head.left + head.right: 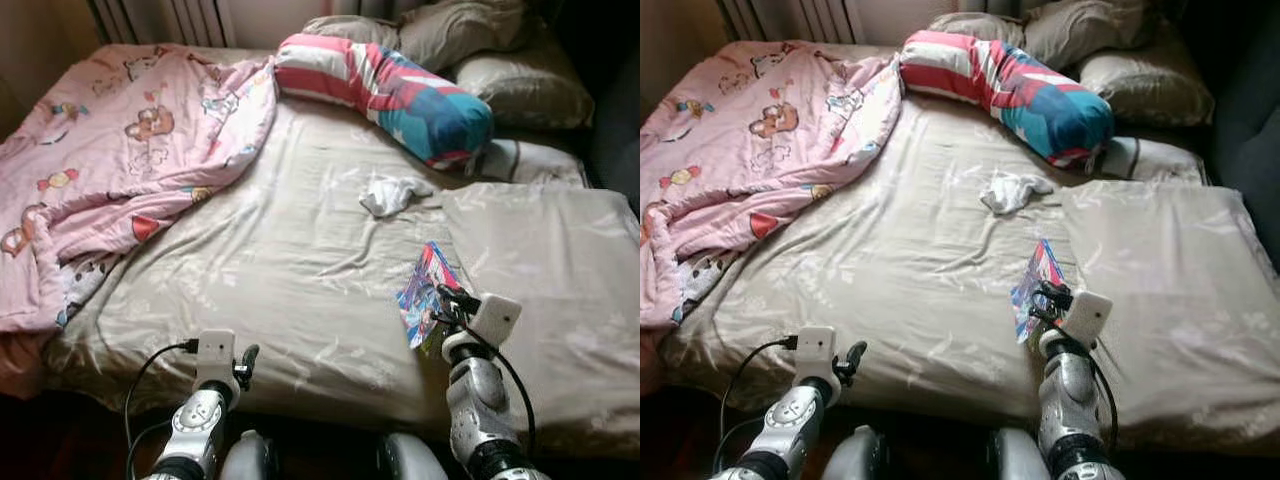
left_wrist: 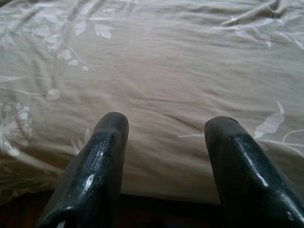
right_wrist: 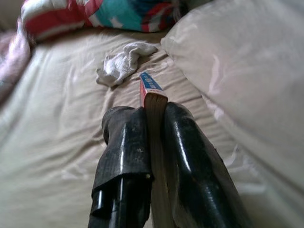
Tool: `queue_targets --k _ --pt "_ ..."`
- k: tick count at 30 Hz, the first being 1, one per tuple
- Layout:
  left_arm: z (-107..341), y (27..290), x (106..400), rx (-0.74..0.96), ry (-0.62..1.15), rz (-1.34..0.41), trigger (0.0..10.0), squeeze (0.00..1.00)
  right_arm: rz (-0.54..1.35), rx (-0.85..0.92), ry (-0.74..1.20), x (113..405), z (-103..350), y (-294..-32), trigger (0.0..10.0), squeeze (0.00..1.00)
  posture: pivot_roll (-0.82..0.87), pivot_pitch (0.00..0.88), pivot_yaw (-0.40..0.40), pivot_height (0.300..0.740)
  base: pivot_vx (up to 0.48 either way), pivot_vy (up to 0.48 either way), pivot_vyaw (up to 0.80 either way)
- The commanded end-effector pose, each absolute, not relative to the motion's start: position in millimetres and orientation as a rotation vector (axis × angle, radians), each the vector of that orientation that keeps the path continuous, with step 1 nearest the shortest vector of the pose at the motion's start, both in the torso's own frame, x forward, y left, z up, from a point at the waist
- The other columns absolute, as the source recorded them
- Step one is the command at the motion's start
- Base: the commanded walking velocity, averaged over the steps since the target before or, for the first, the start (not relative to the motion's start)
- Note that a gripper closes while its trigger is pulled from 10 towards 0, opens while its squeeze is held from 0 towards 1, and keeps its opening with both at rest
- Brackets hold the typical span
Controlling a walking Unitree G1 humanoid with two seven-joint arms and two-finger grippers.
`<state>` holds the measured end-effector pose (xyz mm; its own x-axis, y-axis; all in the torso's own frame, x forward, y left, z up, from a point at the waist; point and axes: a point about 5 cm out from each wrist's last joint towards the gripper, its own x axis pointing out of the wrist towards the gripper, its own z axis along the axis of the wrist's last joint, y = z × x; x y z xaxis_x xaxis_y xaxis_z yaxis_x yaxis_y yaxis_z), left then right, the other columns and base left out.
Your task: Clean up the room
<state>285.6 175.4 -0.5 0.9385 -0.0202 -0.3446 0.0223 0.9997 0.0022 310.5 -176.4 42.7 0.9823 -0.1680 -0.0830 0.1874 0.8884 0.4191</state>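
Two grippers work at the near edge of a bed (image 1: 300,270) covered in a beige leaf-print sheet. On the left, a pink cartoon blanket (image 1: 110,160) lies bunched over that side. The left gripper (image 2: 166,142) hovers at the near edge with its fingers apart, bare sheet ahead of it. Mid-bed, a white sock (image 1: 392,195) lies crumpled below a striped pillow (image 1: 385,90). The right gripper (image 3: 154,123) is clamped on a thin colourful book (image 1: 428,290), held on edge with its long axis running away toward the sock. Just right of it, a beige duvet (image 1: 545,270) rises in a thick fold.
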Motion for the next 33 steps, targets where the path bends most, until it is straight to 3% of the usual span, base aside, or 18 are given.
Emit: queue_targets --k 1,5,6,8,15,19,25,33 --pt "-4.8 177.2 281.2 0.019 0.37 -0.022 10.0 0.0 -0.191 0.496 -0.049 323.0 63.3 -183.8 10.0 0.0 -0.05 0.151 0.036 0.65 0.0 0.0 0.0" --pt "-4.8 177.5 281.1 0.02 0.37 -0.023 10.0 0.0 -0.216 0.541 -0.048 323.9 63.1 -188.3 10.0 0.0 -0.04 0.153 0.039 0.65 0.0 0.0 0.0" --pt "-5.0 177.5 280.9 0.022 0.371 -0.026 10.0 0.0 -0.261 0.688 -0.018 324.0 56.0 -199.9 10.0 0.0 -0.04 0.158 0.046 0.65 0.0 0.0 0.0" --pt "-5.8 176.9 280.1 0.025 0.375 -0.03 10.0 0.0 -0.278 0.819 0.002 323.3 49.9 -207.3 10.0 0.0 -0.04 0.161 0.05 0.65 0.0 0.0 0.0" --pt "-5.8 179.7 279.8 0.035 0.378 -0.033 10.0 0.0 -0.238 1.069 0.02 321.5 39.6 -205.8 10.0 0.0 -0.03 0.166 0.069 0.65 0.0 0.0 0.0" --pt "-5.6 180.6 279.8 0.044 0.378 -0.043 10.0 0.0 -0.319 1.244 0.007 312.2 27.0 -211.6 10.0 0.0 -0.02 0.169 0.079 0.65 0.0 0.0 0.0" --pt "-6.3 179.8 278.7 0.048 0.379 -0.053 10.0 0.0 -0.269 1.315 -0.024 313.5 27.9 -204.7 10.0 0.0 -0.02 0.178 0.09 0.65 0.0 0.0 0.0" --pt "-6.5 180.8 278.5 0.054 0.382 -0.057 10.0 0.0 -0.027 1.316 -0.195 339.9 68.8 -194.5 10.0 0.0 -0.02 0.182 0.094 0.65 0.0 0.0 0.0"
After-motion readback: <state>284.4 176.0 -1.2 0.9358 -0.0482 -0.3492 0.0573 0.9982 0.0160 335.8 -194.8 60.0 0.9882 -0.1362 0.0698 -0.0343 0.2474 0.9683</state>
